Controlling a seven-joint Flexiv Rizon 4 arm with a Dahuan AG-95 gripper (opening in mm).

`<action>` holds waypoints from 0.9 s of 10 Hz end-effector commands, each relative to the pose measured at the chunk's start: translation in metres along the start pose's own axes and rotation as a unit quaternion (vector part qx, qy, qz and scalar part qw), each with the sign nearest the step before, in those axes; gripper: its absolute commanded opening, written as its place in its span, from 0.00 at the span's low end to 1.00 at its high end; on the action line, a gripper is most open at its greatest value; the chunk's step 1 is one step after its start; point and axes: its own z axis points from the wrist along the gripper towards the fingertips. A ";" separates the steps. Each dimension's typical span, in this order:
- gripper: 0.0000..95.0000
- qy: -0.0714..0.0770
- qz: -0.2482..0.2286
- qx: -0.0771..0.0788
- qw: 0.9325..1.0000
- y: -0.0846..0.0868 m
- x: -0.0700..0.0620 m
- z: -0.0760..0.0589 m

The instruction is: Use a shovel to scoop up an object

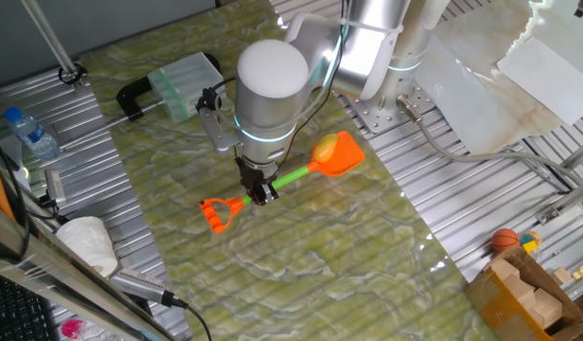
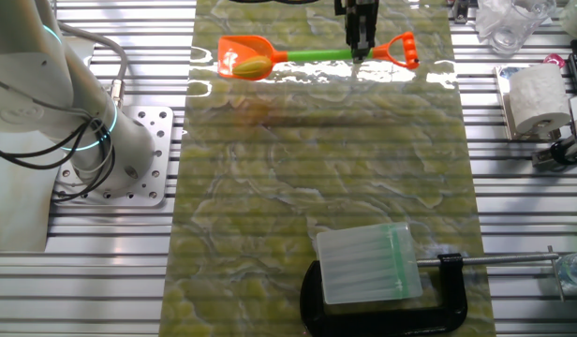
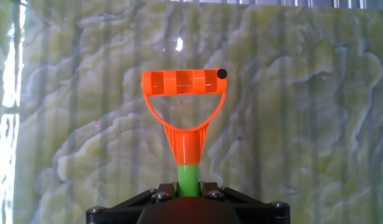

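Observation:
The shovel [image 1: 301, 174] hangs level above the green marbled mat, with its orange blade [image 1: 341, 154] to the right and its orange D-shaped end [image 1: 219, 214] to the left. On the blade lies the object [image 1: 325, 148], a small yellow-orange oval lump. My gripper [image 1: 261, 192] is shut on the green shaft, close to the D-shaped end. In the other fixed view the shovel [image 2: 307, 55] is mirrored, the object [image 2: 253, 65] rests on its blade, and my gripper [image 2: 361, 51] comes down from above. In the hand view the shaft [image 3: 189, 180] runs out between my fingers to the D-shaped end [image 3: 184, 87].
A black clamp [image 1: 140, 96] holds a clear plastic box [image 1: 183, 83] at the mat's far side. A water bottle [image 1: 31, 133] and a paper roll [image 1: 86, 242] stand at the left. A small orange ball [image 1: 504, 240] and wooden blocks [image 1: 524, 296] sit at the lower right.

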 end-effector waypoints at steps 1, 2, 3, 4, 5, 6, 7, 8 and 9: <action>0.00 0.000 0.020 0.000 1.000 0.000 -0.001 0.001; 0.00 -0.001 0.026 0.001 1.000 0.000 -0.001 0.001; 0.00 -0.002 0.030 0.003 1.000 0.000 -0.001 0.001; 0.00 -0.002 0.033 0.003 0.999 0.000 -0.001 0.001; 0.00 -0.002 0.034 0.003 0.999 0.000 -0.001 0.001; 0.00 -0.002 0.036 0.003 0.999 0.000 -0.001 0.001; 0.00 -0.002 0.035 0.002 0.999 0.000 -0.001 0.001; 0.00 -0.002 0.032 0.002 0.999 0.000 -0.001 0.001; 0.00 0.000 0.027 0.002 1.000 0.000 -0.001 0.001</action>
